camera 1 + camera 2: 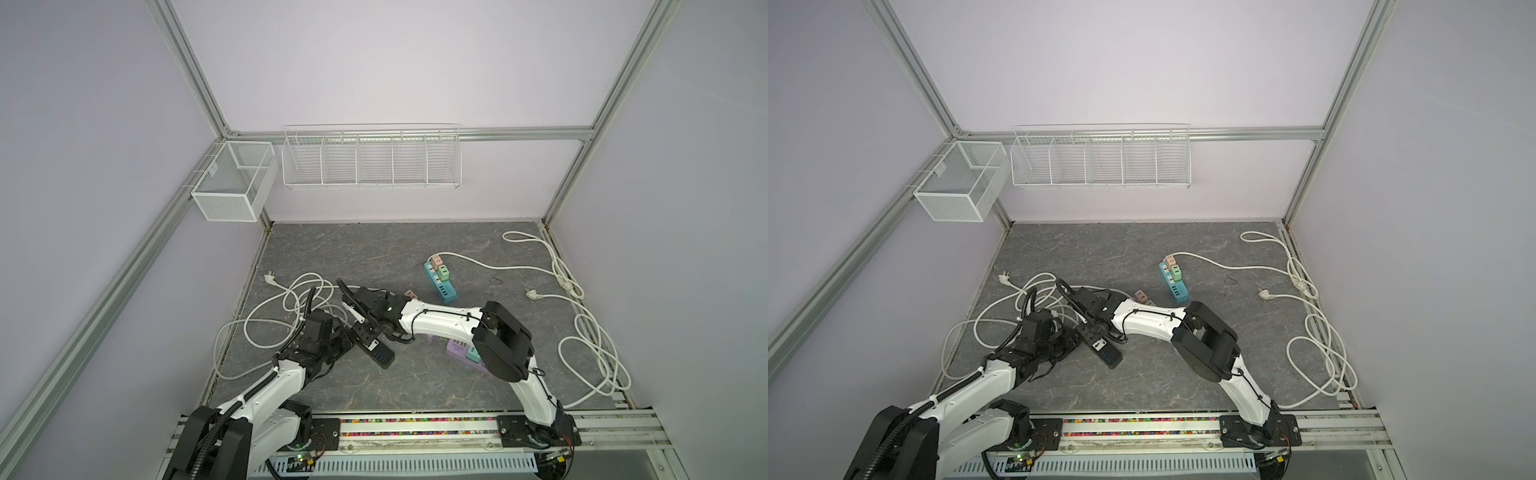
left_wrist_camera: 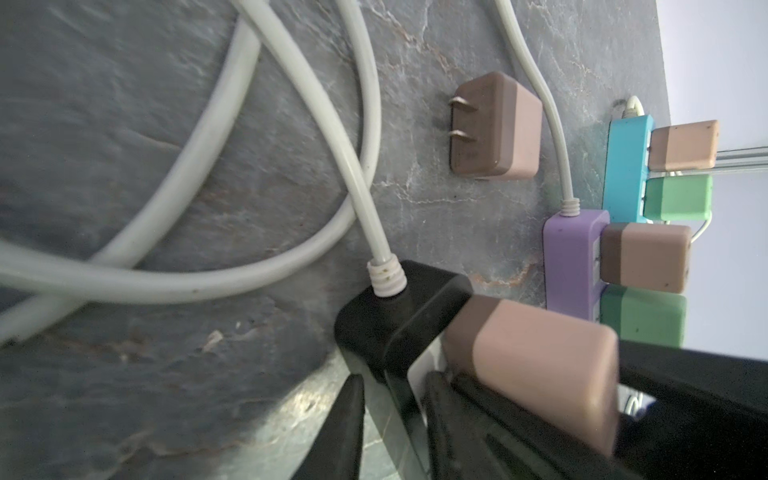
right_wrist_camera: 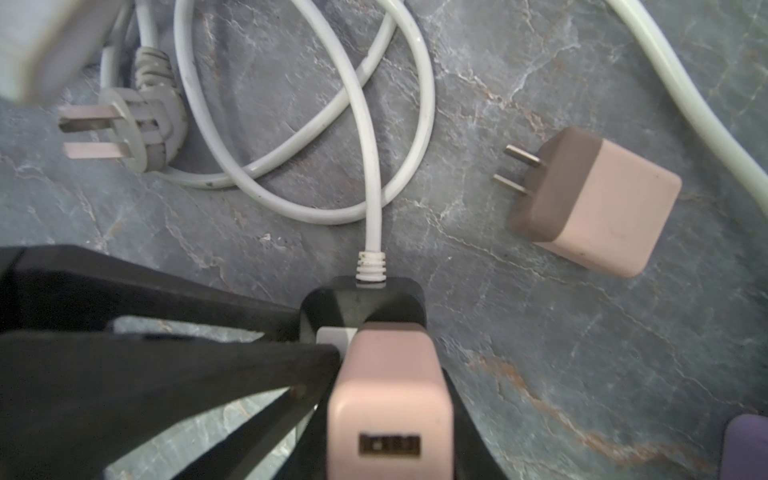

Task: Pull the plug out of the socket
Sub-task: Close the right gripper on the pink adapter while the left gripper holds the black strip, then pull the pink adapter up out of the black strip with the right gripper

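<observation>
The left arm (image 1: 270, 380) reaches forward and rightward from its base, its left gripper (image 2: 394, 380) clamped on the edge of the black power strip (image 1: 376, 353). The pink plug (image 3: 388, 407) sits in the strip's end socket (image 3: 330, 334), pinched by the right gripper (image 3: 386, 374). The right arm (image 1: 440, 318) folds at the elbow and stretches leftward past the middle.

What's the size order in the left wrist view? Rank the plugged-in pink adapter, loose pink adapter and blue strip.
1. plugged-in pink adapter, but it sits nearest the camera
2. loose pink adapter
3. blue strip, farthest away
</observation>
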Robot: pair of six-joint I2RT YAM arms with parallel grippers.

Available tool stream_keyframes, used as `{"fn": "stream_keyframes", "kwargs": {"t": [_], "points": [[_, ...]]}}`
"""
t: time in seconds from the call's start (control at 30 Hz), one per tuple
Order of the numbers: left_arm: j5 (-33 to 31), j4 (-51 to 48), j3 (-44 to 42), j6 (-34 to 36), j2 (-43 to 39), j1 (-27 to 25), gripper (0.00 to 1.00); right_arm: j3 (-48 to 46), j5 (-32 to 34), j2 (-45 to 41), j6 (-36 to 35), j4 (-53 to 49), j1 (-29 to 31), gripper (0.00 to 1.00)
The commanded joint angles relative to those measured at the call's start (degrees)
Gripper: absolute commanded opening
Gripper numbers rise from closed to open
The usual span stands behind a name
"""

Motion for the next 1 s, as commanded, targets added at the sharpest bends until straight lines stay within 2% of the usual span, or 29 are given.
{"fn": "stream_keyframes", "kwargs": {"t": [0.0, 0.13, 0.27, 0.43, 0.7, 0.97], "points": [[-2.63, -5.61, -1.84, -0.48, 0.29, 0.02, 0.27, -0.2, -0.19, -4.24, 0.11, 3.02, 0.45, 0.1], [-2.65, -5.37, -1.77, -0.67, 0.74, 0.06, 0.27, 1.3, 0.3, -3.16, -0.57, 2.32, 2.55, 0.09], [-2.64, -5.51, -1.66, -0.57, 1.05, 0.04, 0.27, 0.84, 3.68, -4.06, -1.48, 2.2, 2.04, 0.09], [-2.79, -5.56, -1.75, -0.65, 0.92, 0.04, 0.27, 0.78, 4.6, -5.17, -1.45, 1.58, 0.57, 0.09], [-3.35, -5.5, -1.75, -0.98, 0.76, 0.06, 0.27, 0.57, 1.38, -4.82, -0.09, 3.12, 2.45, 0.08], [-2.79, -6.02, -1.05, -0.85, 0.23, 0.04, 0.26, -4.66, 0.33, -12.35, 2.29, 4.45, -1.49, 0.08]]}}
